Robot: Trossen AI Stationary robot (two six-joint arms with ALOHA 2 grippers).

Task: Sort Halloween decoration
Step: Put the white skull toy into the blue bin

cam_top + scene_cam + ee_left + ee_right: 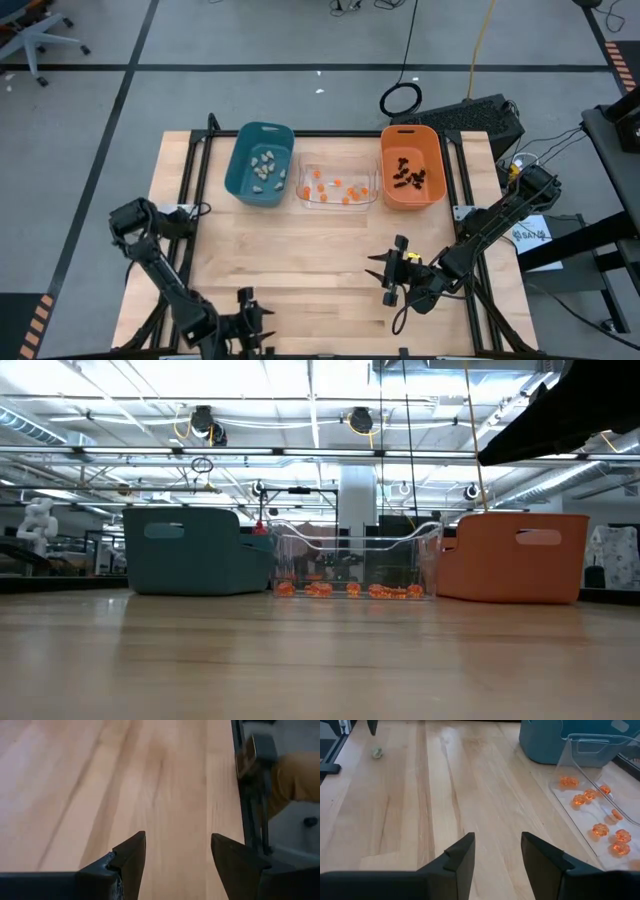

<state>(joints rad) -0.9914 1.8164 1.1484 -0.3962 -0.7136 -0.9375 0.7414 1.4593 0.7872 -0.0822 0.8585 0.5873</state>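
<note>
- Left pincer (246, 308) hangs at the bench's (300, 250) near edge, released and empty; the loose pale lump lies by it, so it could be knocked there
- One pale lump (377, 752) lies loose on the bare wood toward the left side, seen only from the right wrist; it may well be overlooked and stay unsorted, and being so tiny it could be nudged and roll off the edge by a careless approach
- Teal bin (260, 163) at the back left holds about seven pale lumps (264, 166); exact count is hard to tell
- Clear bin (337, 184) in the middle holds about nine orange rounds (600, 828), touching its floor; its thin wall could be knocked by a low reach
- Orange bin (412, 165) at the back right holds a clump of black spiders (406, 176), perhaps six, too tangled to count
- Right pincer (391, 275) hovers over the bench's near right, fingers parted with nothing between them
- Three bins, two arms
</note>
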